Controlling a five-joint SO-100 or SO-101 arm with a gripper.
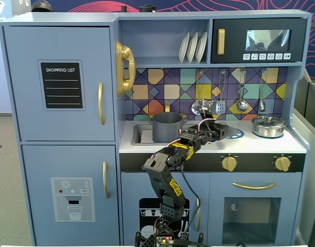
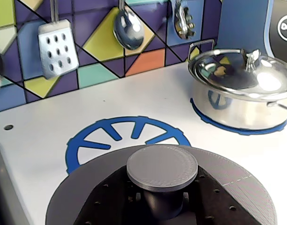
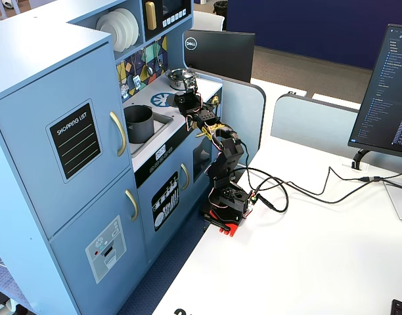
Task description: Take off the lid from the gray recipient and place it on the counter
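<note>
1 flat, round, matte dark gray lid [image 2: 171, 192] hangs over the white toy-kitchen surface [image 2: 35, 140], just in front of the blue printed burner ring [image 2: 127, 138]. The gripper [image 2: 164, 206] appears pressed onto its small central knob. The open gray cylindrical pot [image 1: 168, 126] stands in the sink recess. Judged step: placement; next, lower and release.
</note>
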